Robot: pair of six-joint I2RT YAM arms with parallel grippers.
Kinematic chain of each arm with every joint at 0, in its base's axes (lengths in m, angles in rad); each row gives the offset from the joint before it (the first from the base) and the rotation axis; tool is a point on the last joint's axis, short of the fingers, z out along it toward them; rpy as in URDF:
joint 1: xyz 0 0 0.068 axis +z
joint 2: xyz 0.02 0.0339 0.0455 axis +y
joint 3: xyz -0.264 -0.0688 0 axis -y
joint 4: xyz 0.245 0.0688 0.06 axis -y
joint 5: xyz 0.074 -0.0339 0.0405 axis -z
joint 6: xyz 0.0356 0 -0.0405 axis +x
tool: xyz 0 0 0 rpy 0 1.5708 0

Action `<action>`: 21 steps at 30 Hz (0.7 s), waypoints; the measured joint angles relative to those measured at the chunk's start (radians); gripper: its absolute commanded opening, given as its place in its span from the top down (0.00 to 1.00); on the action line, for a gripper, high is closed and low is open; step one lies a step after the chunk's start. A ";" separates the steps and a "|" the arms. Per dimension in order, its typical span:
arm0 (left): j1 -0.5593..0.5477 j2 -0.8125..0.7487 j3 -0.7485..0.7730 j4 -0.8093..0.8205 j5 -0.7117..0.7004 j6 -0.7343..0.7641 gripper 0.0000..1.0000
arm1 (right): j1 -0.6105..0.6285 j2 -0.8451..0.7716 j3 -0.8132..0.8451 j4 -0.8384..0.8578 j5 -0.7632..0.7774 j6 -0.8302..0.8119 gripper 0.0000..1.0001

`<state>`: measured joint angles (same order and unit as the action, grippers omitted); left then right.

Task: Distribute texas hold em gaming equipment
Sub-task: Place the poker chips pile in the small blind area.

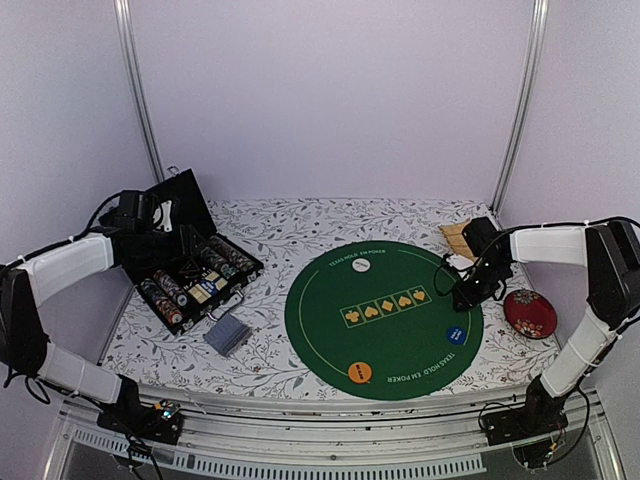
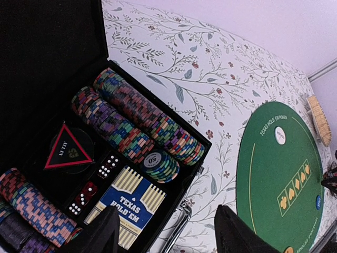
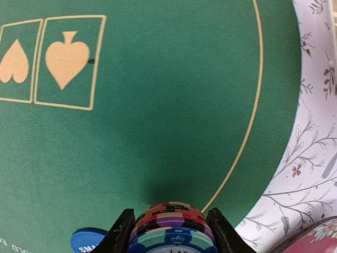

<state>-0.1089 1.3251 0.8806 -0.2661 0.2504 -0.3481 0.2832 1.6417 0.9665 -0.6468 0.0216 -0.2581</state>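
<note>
My right gripper (image 1: 463, 296) is shut on a small stack of striped poker chips (image 3: 169, 215) and holds it low over the right part of the round green poker mat (image 1: 385, 320), just inside its gold border line. A blue marker disc (image 1: 455, 334) lies just near of it and also shows in the right wrist view (image 3: 87, 241). A white disc (image 1: 360, 266) and an orange disc (image 1: 360, 372) lie on the mat's far and near edges. A grey-blue card deck (image 1: 227, 334) lies left of the mat. My left gripper (image 2: 168, 237) is open and empty above the open black chip case (image 1: 195, 275).
The case holds rows of chips (image 2: 142, 121), red dice (image 2: 84, 197) and a blue Texas Hold'em card box (image 2: 126, 205). A red round cushion (image 1: 530, 313) lies right of the mat. A tan woven mat (image 1: 457, 238) lies at the back right.
</note>
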 measured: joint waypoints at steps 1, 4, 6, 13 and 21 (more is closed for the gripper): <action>0.001 -0.001 0.000 0.000 0.003 0.000 0.36 | -0.006 0.000 0.000 0.000 0.002 0.000 0.96; 0.003 -0.003 -0.001 0.000 0.006 0.000 0.36 | -0.016 0.002 -0.001 0.001 0.007 0.000 0.96; 0.003 -0.003 -0.001 0.000 0.008 0.000 0.36 | -0.017 0.011 -0.001 0.004 0.011 0.000 0.95; 0.005 -0.015 -0.002 0.000 0.008 0.001 0.36 | -0.017 0.042 -0.016 0.021 -0.001 0.000 0.88; 0.006 -0.018 -0.002 -0.001 0.006 0.001 0.36 | -0.022 0.048 -0.021 0.035 -0.014 0.002 0.72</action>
<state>-0.1032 1.3067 0.8791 -0.2668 0.2569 -0.3470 0.2611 1.6897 0.9451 -0.6113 0.0074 -0.2562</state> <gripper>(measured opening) 0.642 0.402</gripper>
